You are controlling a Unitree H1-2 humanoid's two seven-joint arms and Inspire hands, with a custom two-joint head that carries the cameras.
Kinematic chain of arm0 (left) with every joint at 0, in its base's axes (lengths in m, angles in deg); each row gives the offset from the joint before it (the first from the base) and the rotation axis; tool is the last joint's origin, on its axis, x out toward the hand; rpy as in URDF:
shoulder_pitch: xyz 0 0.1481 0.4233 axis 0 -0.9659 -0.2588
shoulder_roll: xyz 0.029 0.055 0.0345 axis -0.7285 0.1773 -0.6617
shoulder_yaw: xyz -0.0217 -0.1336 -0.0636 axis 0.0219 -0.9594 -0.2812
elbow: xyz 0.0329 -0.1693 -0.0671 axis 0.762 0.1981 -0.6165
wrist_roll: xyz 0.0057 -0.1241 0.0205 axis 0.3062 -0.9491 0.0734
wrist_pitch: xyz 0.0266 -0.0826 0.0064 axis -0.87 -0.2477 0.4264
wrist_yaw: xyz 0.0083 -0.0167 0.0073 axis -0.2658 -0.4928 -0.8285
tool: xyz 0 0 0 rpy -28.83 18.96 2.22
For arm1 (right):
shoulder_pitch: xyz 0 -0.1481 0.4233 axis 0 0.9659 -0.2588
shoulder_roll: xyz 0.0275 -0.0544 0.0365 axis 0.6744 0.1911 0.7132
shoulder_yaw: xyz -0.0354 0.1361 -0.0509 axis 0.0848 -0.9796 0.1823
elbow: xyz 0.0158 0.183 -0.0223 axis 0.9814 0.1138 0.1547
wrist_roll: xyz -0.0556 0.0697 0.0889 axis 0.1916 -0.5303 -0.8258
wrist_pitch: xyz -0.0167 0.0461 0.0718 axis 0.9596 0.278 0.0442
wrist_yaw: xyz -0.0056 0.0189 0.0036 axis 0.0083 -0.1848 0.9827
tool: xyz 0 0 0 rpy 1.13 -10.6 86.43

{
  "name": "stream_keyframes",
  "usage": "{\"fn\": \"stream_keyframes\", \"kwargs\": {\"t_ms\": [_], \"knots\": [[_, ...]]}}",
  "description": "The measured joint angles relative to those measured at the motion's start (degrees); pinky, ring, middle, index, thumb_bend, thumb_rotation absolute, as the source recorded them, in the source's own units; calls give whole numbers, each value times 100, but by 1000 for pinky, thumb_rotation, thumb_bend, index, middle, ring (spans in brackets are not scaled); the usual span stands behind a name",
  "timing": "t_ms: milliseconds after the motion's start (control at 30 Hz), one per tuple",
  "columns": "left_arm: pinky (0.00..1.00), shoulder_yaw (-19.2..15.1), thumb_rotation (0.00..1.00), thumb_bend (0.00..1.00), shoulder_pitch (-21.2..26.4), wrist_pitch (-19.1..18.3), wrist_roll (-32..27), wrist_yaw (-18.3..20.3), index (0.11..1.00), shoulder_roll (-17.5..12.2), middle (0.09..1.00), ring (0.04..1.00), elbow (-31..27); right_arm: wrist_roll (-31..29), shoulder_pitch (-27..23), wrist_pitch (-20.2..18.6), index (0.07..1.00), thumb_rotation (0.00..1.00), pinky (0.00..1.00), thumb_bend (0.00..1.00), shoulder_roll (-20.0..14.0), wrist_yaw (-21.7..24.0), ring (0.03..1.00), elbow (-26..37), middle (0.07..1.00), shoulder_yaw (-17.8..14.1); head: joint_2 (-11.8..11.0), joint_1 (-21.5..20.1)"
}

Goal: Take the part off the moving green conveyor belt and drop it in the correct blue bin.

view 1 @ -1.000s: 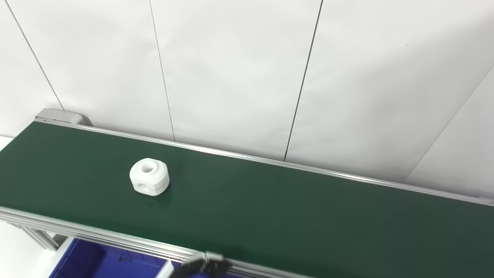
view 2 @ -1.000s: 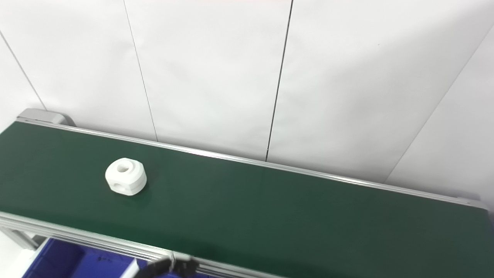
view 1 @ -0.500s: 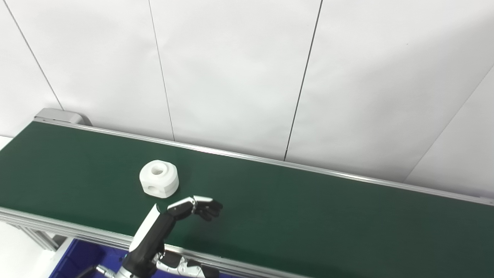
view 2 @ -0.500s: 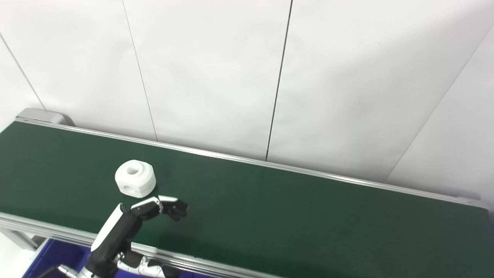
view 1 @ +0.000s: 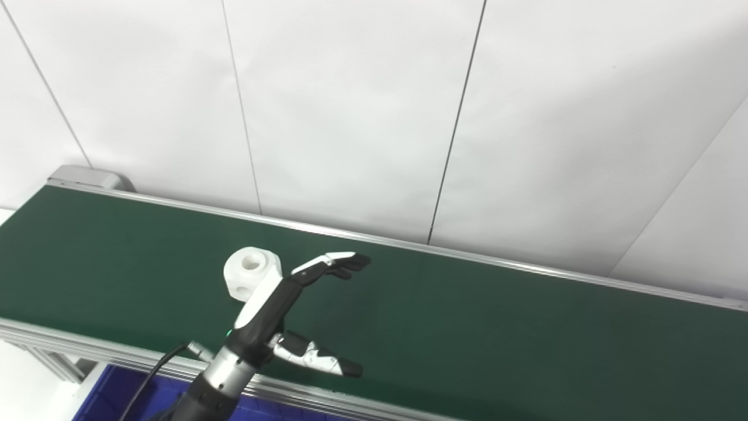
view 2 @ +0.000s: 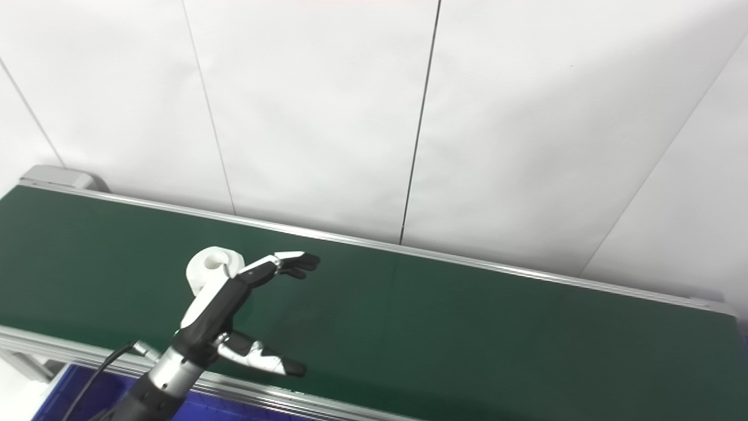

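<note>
A white rounded part (view 1: 248,272) with a hole in its top and one in its side rides on the green conveyor belt (view 1: 467,316), left of centre. My left hand (view 1: 286,307) is raised over the belt just right of the part, open, fingers stretched toward the back and thumb spread to the right. It hides the part's right side and holds nothing. The part also shows in the right eye view (view 2: 207,268), with the hand (view 2: 228,316) beside it. My right hand is out of sight.
A blue bin (view 1: 125,397) lies below the belt's near rail at the bottom left, partly hidden by my arm. An aluminium rail (view 1: 526,269) edges the belt's far side against a white panelled wall. The belt's end cap (view 1: 87,174) is at far left.
The part has drifted right along the belt. My left hand rose from the bottom edge, reached out over the belt, and opened wide next to the part.
</note>
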Motion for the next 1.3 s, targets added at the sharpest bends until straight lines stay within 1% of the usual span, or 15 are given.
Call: {"fn": "stream_keyframes", "kwargs": {"t_ms": [67,133,200,233,267,333,367,567,633,733,800,933,1067,1200,1300], "knots": [[744,-117,242,817,146,0,59,175,809,6,832,801,88,0,-2,0,897,374,780,844,-12,5,813,35,828,-40,114,53],[736,-207,238,818,358,-4,114,375,811,4,834,797,222,0,-2,0,899,384,783,839,-15,67,816,75,829,-106,114,53],[746,-278,241,820,499,-10,172,519,818,7,842,805,287,-1,2,0,902,384,788,832,-17,164,818,128,833,-169,298,70],[751,-318,243,821,555,-31,242,612,820,10,845,809,327,-1,11,0,902,383,790,830,-16,194,818,149,834,-190,299,70],[757,-350,255,826,619,-119,308,690,827,10,852,820,356,1,21,0,905,389,803,822,-14,225,823,161,840,-208,369,70],[764,-418,248,831,738,-309,477,852,833,5,857,830,421,16,74,0,907,398,807,818,-8,328,826,224,844,-291,387,70],[766,-451,248,833,792,-368,502,925,836,2,859,834,466,22,96,0,908,400,806,815,-8,380,828,258,846,-326,474,97],[743,-542,219,857,978,-937,809,1347,859,-17,875,840,577,1,155,0,911,401,806,805,-13,489,832,372,856,-392,545,158],[741,-546,230,862,1037,-1059,930,1454,867,-34,882,844,656,-24,162,0,906,411,801,811,-25,515,828,399,852,-407,633,237],[743,-547,233,878,1171,-1318,1185,1602,870,-94,887,848,781,-15,159,0,905,419,800,819,-39,516,827,404,851,-432,659,273],[746,-555,222,889,1237,-1511,1350,1662,872,-136,891,853,800,-22,157,0,901,416,788,824,-58,512,820,405,849,-428,616,229],[764,-562,195,904,1396,-1639,1504,1723,872,-158,896,863,1079,-110,147,3,904,447,793,829,-84,510,825,404,854,-420,616,229],[788,-549,179,912,1426,-1754,1628,1784,871,-162,902,876,1252,-100,156,4,906,434,800,837,-108,510,828,404,848,-423,615,255],[806,-514,143,945,1509,-1851,1866,1788,874,-177,913,882,1561,-108,152,7,900,443,795,845,-121,506,820,404,846,-418,607,273],[822,-425,120,957,1554,-2110,2208,1840,885,-226,933,895,1665,-131,154,7,900,453,792,848,-123,497,818,403,848,-412,598,273]]}}
